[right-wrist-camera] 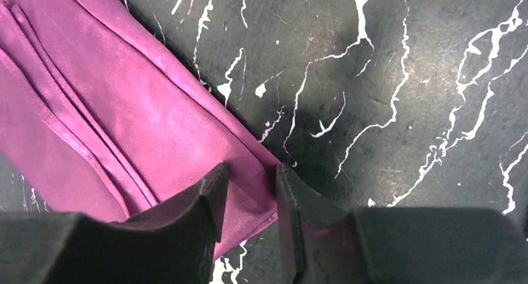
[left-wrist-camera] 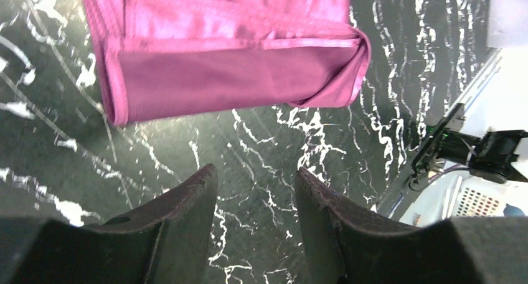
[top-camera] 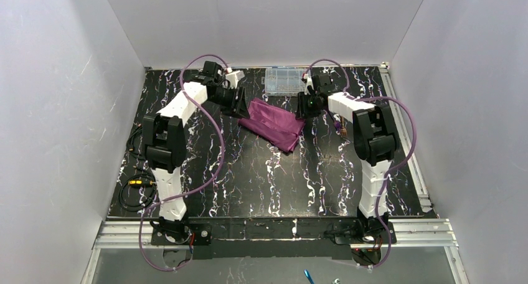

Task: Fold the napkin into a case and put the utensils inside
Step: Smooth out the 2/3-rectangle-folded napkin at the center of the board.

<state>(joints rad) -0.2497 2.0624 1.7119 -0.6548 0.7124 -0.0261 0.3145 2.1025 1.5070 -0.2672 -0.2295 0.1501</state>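
Two arms lean in over the far half of the worktop, one at each end of the cloth.

On the left, the left tool hangs over bare marble with its jaws well apart and nothing between them. It sits just short of the napkin's near edge, likely lined up for the next fold.

In the middle lies the napkin, already doubled into a slanted band, flat on the worktop between the two tools. From overhead it is only a plum patch. The left wrist view adds a turned-over flap, a hemmed edge and a curled corner, so to my eye the case is only half made. Behind it sits a clear plastic box, which neither wrist camera shows clearly.

On the right, the right tool stands over the band's end corner, jaws narrowly parted, with the cloth lying smooth in the gap. I'd call it poised to pinch, not yet gripping. Only the right wrist view shows this; from above the arm hides it.

As for the utensils, I cannot pick them out for certain in any view.
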